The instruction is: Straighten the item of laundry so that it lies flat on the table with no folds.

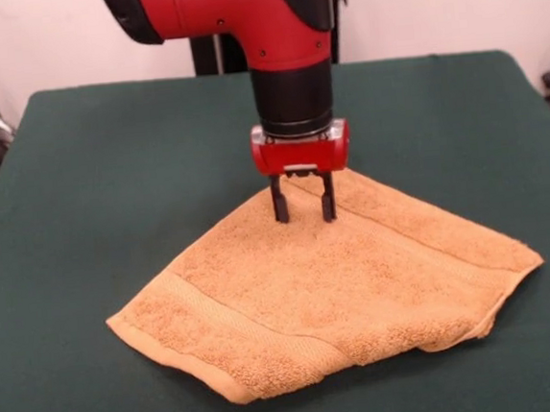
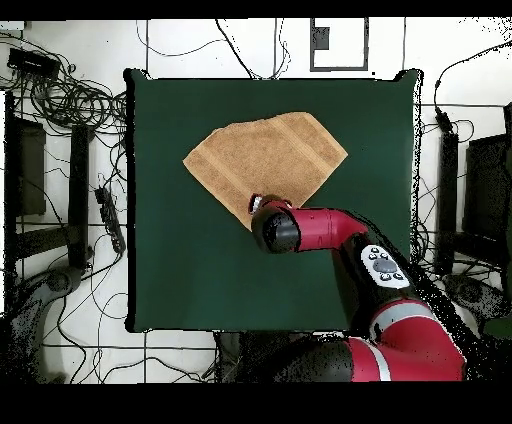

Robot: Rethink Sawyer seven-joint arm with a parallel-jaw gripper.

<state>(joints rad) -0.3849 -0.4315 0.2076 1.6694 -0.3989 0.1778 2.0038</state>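
Observation:
The orange-tan terry towel lies on the dark green table, folded over along its near edge, with a woven band at the left and another at the right. In the overhead view the towel sits in the table's upper middle. My gripper hangs straight down over the towel's far corner. Its two black fingers stand a little apart, tips at or just above the cloth, with nothing between them. In the overhead view the arm hides the gripper, near the towel's lower corner.
Cables and dark equipment lie on the floor around the table. The robot's red arm reaches in from the table's lower right in the overhead view.

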